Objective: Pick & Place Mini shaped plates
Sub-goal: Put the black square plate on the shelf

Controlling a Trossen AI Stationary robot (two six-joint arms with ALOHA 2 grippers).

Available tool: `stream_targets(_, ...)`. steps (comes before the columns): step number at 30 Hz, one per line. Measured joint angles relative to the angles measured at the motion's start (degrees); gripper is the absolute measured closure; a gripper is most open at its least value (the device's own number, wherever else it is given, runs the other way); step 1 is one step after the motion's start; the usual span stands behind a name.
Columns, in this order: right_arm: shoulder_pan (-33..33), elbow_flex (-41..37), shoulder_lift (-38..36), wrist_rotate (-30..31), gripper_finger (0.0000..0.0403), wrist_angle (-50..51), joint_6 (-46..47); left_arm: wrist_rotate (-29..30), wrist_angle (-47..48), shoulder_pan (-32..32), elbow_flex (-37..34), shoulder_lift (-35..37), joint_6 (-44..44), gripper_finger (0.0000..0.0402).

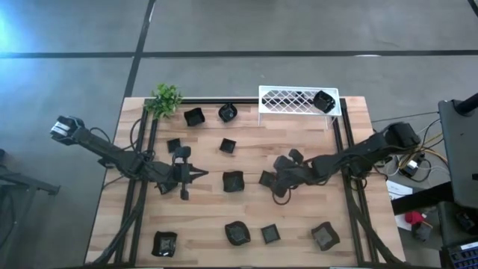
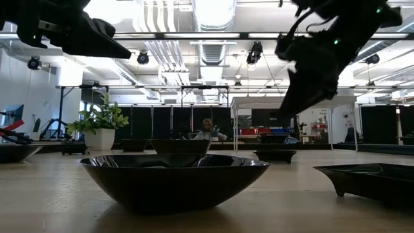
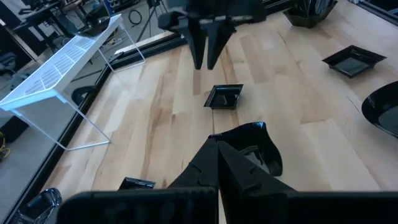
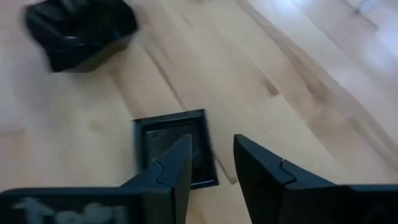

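Right tool [image 4: 211, 168] low over counter [image 1: 299, 224] centre, fingers parted, nothing between them; one finger overlapping rim of small square plate [image 4: 173, 148] lying flat on the wood, contact cannot be judged. Angular plate [image 4: 79, 30] beyond it, well apart. Left tool [image 3: 217, 163] on own side of counter, fingers pressed together, empty, pointing toward rounded plate [image 3: 258, 146] just ahead. Remaining mini shaped plates scattered flat: four along near edge [image 1: 237, 232], several toward far edge beside green plant [image 1: 166, 99]. One plate [image 1: 323, 101] sitting at right end of white lattice rack [image 1: 287, 99]. Wide shallow bowl-like plate [image 2: 173, 178] filling low view foreground.
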State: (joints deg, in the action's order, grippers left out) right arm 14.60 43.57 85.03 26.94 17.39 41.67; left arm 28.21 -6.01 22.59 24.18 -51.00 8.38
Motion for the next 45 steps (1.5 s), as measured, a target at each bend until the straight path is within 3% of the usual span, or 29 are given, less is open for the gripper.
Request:
stream_targets(3,-1.19,0.00,1.77,-0.22,0.0282,-0.11,1.79,0.00,0.01,0.00,0.00,0.00,0.00,0.0402)
stream_targets(11,-4.88,0.00,5.16,-7.71,0.0296,-2.49,3.20,0.00,0.01,0.00,-0.07,0.00,-0.09,0.0402)
stream_targets(45,-8.07,-0.09,7.35,-16.79,0.0330,-3.07,0.11,0.00,-0.63,0.00,-0.09,-0.05,-0.24,0.0402)
